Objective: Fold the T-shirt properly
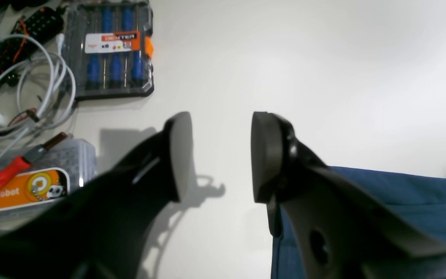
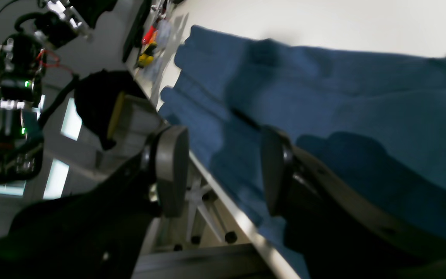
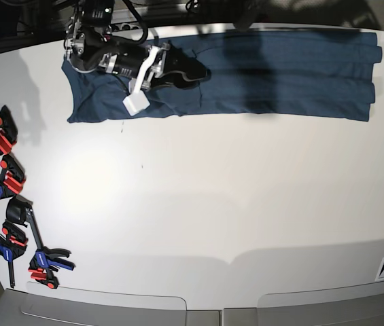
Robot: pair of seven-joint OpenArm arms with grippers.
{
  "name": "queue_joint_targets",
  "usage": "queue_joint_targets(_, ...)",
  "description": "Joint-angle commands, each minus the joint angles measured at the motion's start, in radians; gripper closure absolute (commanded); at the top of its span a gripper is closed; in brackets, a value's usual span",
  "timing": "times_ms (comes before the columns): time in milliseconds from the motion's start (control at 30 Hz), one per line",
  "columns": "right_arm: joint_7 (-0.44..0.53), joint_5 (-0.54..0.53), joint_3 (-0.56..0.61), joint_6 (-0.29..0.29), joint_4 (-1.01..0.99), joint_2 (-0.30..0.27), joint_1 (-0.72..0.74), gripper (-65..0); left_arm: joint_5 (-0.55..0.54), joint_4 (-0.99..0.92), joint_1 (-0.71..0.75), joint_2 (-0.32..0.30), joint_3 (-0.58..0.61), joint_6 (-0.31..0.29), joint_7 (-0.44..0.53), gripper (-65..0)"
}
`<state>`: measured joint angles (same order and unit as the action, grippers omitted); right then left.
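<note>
The dark navy T-shirt [image 3: 280, 75] lies folded into a long strip along the far edge of the white table [image 3: 192, 204]. My right gripper [image 3: 204, 73] hovers over the strip's left part. In the right wrist view the right gripper [image 2: 223, 174] is open, its fingers [image 2: 172, 170] apart above the T-shirt [image 2: 323, 97] at the table's edge, and nothing is held. In the left wrist view my left gripper [image 1: 221, 155] is open over bare table, with a corner of the T-shirt [image 1: 401, 201] just beside its right finger. The left arm is out of the base view.
Several blue and red clamps [image 3: 1, 142] line the table's left edge. Near the left gripper lie a screwdriver set [image 1: 108, 50], white cables [image 1: 25, 89] and an orange-labelled box [image 1: 33, 186]. The table's frame [image 2: 207, 217] shows under the right gripper.
</note>
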<state>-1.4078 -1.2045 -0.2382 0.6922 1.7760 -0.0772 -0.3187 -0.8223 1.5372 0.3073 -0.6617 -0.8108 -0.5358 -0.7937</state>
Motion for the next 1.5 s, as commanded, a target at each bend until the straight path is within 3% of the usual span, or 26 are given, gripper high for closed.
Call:
queue_joint_targets(0, 0.016, -0.032, -0.021, 0.006, 0.02, -0.003, 0.009, -27.8, -0.017, 0.014, 0.003, -0.019, -0.011, -0.003, 0.017, -23.3)
queue_joint_targets(200, 0.018, -0.034, -0.216, 0.006, 0.02, -0.003, 0.069, -27.8, -0.016, 0.014, 0.081, 0.066, -0.011, -0.003, 0.052, -23.7)
queue_joint_targets(333, 0.053, -0.033, -0.346, 0.006, 0.02, -0.023, 0.119, -27.8, -0.005, 0.014, 0.137, 0.155, -0.011, -0.003, 0.097, -30.8)
queue_joint_targets(500, 0.062, -0.029, -0.426, 0.006, 0.02, -0.09, 0.142, -27.8, 0.15, 0.014, 0.17, 0.243, -0.011, -0.003, 0.193, -32.7)
queue_joint_targets(633, 0.061, -0.025, -0.451, 0.006, 0.02, -0.138, 0.142, -27.8, 0.259, 0.014, 0.172, 0.274, -0.011, -0.003, 0.229, -32.7)
queue_joint_targets(733, 0.066, -0.019, -0.455, 0.006, 0.02, -0.154, 0.142, -27.7, 0.315, 0.013, 0.172, 0.277, -0.011, -0.002, 0.239, -32.7)
queue_joint_targets(867, 0.098, 0.036, -0.455, 0.006, 0.019, -0.153, 0.142, -27.7, 0.31, -0.019, 0.172, 0.267, -0.011, 0.073, 0.243, -32.7)
queue_joint_targets(1100, 0.111, 0.05, -0.455, 0.006, 0.019, -0.153, 0.142, -27.7, 0.093, -0.196, 0.169, 0.184, -0.018, 0.043, 0.237, -32.4)
queue_joint_targets(1233, 0.118, 0.05, -0.455, 0.006, 0.019, -0.153, 0.142, -27.8, 0.002, -0.203, 0.169, 0.176, -0.042, 0.012, 0.189, -32.4)
queue_joint_targets(1467, 0.129, 0.049, -0.455, 0.006, 0.019, -0.153, 0.142, -27.7, 0.002, -0.203, 0.158, 0.176, -0.041, 0.008, 0.162, -32.1)
